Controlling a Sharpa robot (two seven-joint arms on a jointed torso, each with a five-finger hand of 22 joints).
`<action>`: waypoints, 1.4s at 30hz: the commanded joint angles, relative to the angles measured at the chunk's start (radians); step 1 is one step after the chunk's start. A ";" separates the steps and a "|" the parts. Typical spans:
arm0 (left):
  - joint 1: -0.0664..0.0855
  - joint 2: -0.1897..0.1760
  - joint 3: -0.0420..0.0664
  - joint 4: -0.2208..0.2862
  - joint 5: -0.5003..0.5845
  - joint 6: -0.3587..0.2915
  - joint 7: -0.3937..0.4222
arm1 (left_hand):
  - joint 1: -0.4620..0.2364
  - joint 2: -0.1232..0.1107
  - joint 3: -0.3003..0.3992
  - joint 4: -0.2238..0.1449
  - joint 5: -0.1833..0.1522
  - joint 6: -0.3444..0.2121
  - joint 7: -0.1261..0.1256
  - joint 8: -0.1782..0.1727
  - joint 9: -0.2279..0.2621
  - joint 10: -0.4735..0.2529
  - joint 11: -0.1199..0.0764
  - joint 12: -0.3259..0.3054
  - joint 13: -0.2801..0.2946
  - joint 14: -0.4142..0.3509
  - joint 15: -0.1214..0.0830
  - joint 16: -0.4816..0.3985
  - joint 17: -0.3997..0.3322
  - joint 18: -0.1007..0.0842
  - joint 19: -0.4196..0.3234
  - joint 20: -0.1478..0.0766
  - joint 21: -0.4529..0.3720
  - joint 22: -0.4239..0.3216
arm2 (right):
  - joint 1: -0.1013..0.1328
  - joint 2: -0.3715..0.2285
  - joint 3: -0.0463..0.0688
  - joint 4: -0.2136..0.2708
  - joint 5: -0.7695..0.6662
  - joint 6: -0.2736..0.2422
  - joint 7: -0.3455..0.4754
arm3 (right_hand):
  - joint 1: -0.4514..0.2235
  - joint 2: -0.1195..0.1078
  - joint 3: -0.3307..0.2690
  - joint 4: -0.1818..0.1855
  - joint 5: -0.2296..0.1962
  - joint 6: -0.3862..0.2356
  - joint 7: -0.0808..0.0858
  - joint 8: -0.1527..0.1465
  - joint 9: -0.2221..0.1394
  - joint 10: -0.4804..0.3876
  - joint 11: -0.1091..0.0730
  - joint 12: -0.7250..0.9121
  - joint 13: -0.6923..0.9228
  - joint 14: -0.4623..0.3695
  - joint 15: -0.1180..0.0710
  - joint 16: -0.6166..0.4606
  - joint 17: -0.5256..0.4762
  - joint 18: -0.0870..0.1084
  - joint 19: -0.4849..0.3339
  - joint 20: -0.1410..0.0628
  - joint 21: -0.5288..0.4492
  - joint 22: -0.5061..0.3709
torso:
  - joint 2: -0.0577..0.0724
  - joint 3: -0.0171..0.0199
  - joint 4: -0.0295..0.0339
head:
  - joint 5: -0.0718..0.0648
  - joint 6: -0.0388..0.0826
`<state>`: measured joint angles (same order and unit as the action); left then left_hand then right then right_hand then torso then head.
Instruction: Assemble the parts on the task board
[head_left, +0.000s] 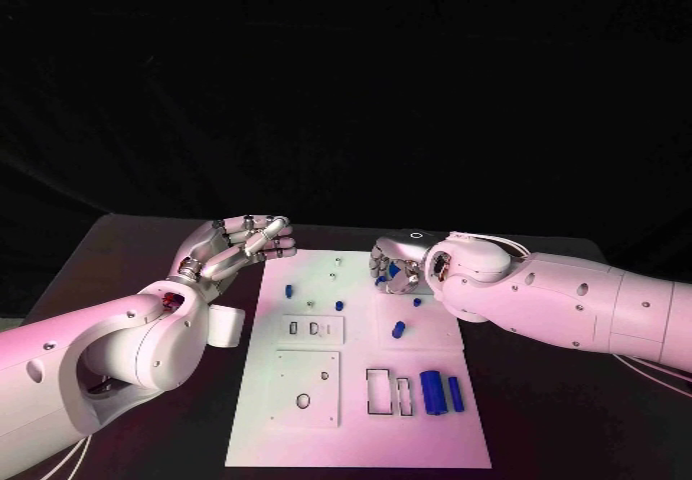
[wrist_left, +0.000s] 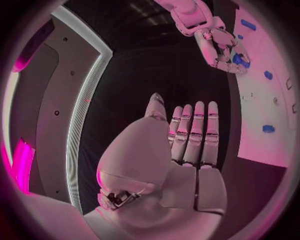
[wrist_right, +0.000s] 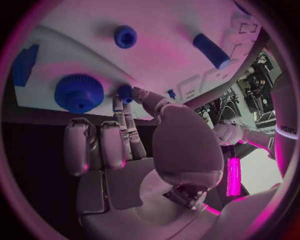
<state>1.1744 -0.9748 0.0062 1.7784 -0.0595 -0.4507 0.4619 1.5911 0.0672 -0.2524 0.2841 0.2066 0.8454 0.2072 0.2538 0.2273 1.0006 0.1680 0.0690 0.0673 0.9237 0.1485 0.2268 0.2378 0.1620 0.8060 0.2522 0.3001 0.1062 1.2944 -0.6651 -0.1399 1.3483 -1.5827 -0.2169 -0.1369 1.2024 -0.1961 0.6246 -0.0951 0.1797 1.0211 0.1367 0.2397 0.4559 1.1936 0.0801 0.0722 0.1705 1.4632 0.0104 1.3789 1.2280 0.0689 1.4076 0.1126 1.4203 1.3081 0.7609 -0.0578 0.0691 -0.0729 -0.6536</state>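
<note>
While the right hand (head_left: 401, 268) hovered at the far right of the white board (head_left: 289, 440), its fingertips seemingly pinched a small blue peg (wrist_right: 126, 93); steady alignment before pressing was advised. Left hand (head_left: 238, 247): beside the board's far left corner, fingers straight, holding nothing.

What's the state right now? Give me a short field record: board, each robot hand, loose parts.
board: white task board lying flat in the middle of the black table
left robot hand: beside the board's far left corner, fingers straight and together, holding nothing
right robot hand: over the board's far right area, pinching a small blue part between thumb and finger
loose parts: two blue cylinders lying near the board's right edge; blue knurled knob close to the right hand
</note>
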 joint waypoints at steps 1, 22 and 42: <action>0.003 0.000 0.001 0.003 0.003 0.019 -0.001 | -0.001 0.008 -0.007 -0.001 -0.004 -0.005 0.000 -0.006 0.001 -0.009 0.000 -0.006 -0.001 -0.008 -0.002 -0.005 0.002 0.019 0.005 0.003 -0.006 -0.001 | -0.002 0.000 -0.001 -0.002 -0.016 0.019 -0.017 | 0.005 0.015 0.020 0.001 -0.010 0.010 -0.003 0.009 0.009 0.016 -0.003 0.005 0.006 0.042 -0.010 0.006 0.002 -0.015 0.008 -0.002 0.009 0.037 | 0.004 -0.0019 0.0032 | 0.000 -0.001; 0.003 0.000 0.001 -0.003 0.006 0.020 -0.009 | -0.002 0.012 -0.012 -0.002 -0.007 -0.009 0.002 -0.010 0.003 -0.017 0.001 -0.007 -0.002 -0.011 0.000 -0.010 0.004 0.018 0.004 0.004 -0.009 -0.004 | -0.001 -0.016 0.003 0.051 -0.054 -0.132 -0.054 | 0.037 0.009 0.064 -0.022 0.004 0.029 -0.011 0.032 0.052 0.060 -0.017 0.010 0.029 0.044 -0.021 0.020 0.008 -0.027 0.044 -0.012 0.047 0.098 | 0.009 -0.0085 0.0070 | -0.003 0.003; 0.003 0.005 0.001 -0.006 0.009 0.017 -0.007 | 0.001 0.015 -0.013 -0.003 -0.008 -0.010 0.000 -0.011 0.004 -0.021 -0.001 -0.007 -0.002 -0.011 0.001 -0.012 0.005 0.018 0.004 0.004 -0.011 -0.005 | 0.018 0.103 0.009 -0.037 -0.068 -0.266 -0.078 | 0.050 0.007 0.082 -0.033 -0.003 0.021 -0.008 0.033 0.069 0.059 -0.015 0.003 0.039 0.046 -0.021 0.027 0.015 -0.032 0.057 -0.015 0.061 0.120 | 0.019 -0.0128 0.0172 | -0.004 0.016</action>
<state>1.1755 -0.9724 0.0060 1.7703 -0.0533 -0.4486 0.4486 1.5912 0.0753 -0.2606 0.2813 0.2028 0.8418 0.2107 0.2489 0.2309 0.9864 0.1680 0.0657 0.0672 0.9166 0.1486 0.2194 0.2423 0.1619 0.8060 0.2522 0.2926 0.1018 1.3136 -0.5682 -0.1311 1.3182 -1.6342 -0.4572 -0.2123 1.2469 -0.1858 0.7000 -0.1268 0.1792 1.0457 0.1228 0.2745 0.5242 1.2274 0.0891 0.0722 0.1869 1.4666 -0.0077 1.4022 1.2418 0.0531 1.4577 0.0946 1.4773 1.3076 0.7770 -0.0699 0.0830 -0.0748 -0.6375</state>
